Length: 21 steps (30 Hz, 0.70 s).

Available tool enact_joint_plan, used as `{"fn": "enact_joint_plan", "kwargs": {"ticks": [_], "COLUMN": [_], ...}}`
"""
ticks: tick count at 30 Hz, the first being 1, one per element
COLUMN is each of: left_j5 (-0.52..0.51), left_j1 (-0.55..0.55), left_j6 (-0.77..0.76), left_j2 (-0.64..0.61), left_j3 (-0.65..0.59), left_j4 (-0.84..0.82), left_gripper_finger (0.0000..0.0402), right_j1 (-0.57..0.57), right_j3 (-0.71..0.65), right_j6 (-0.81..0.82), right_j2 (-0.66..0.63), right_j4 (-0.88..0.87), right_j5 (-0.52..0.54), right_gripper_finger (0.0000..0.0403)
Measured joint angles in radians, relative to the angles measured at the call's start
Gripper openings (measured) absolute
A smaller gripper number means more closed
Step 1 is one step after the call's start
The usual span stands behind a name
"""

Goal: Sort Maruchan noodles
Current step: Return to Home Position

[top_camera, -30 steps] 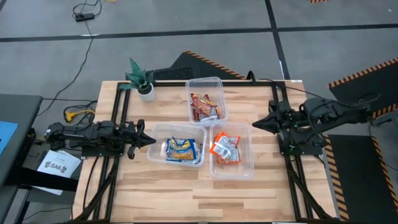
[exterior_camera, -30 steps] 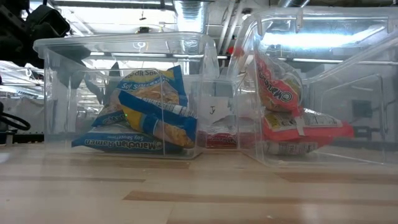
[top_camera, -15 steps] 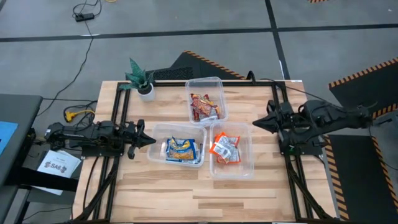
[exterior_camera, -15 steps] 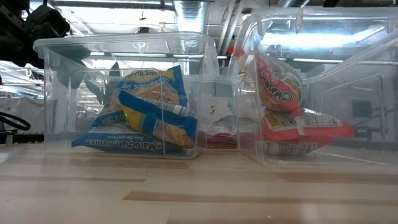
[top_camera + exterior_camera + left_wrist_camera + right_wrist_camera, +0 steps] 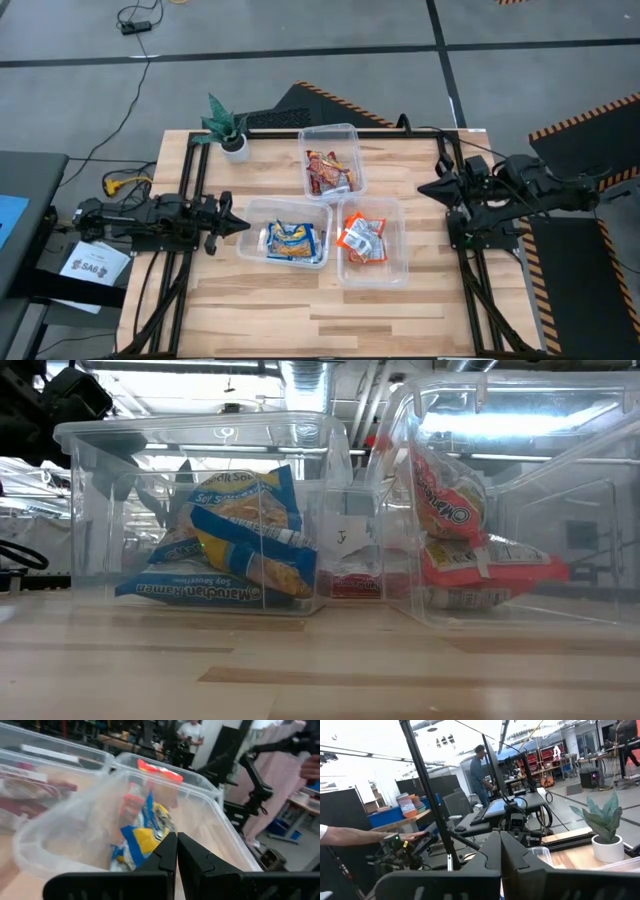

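Note:
Three clear bins hold the noodle packets. The blue-white-yellow packets point(image 5: 292, 240) lie in the near left bin point(image 5: 251, 212), the orange-white packets point(image 5: 361, 238) in the near right bin point(image 5: 399, 242), the red packets point(image 5: 327, 171) in the far bin point(image 5: 352, 133). In the low view the blue-yellow packets point(image 5: 238, 545) and the orange-white packets point(image 5: 460, 550) rest on their bin floors. My left gripper point(image 5: 246, 225) is shut, level, just left of the blue bin. My right gripper point(image 5: 421, 189) is shut, raised by the table's right edge, holding nothing.
A small potted plant point(image 5: 228, 130) stands at the table's far left corner. Black frame rails point(image 5: 190, 190) run along both table sides. The near half of the wooden table point(image 5: 320, 310) is bare. People show in the room behind in both wrist views.
My right gripper has drawn back toward the table's right edge and tipped upward, still shut. The left arm and the packets have kept still.

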Motion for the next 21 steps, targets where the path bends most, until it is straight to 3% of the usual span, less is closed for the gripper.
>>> {"fn": "enact_joint_plan", "kwargs": {"ticks": [10, 21], "left_j5": [-0.026, -0.032], "left_j1": [0.182, 0.147], "left_j6": [0.000, 0.000], "left_j2": [0.000, 0.000], "left_j3": [-0.002, -0.004], "left_j4": [0.017, 0.019], "left_gripper_finger": [0.0000, 0.0000], "right_j1": [0.000, 0.000], "right_j3": [0.000, 0.000], "right_j6": [0.000, 0.000], "right_j2": [0.000, 0.000], "right_j4": [-0.008, -0.051], "right_j5": [0.003, 0.004], "right_gripper_finger": [0.0009, 0.0009]}}
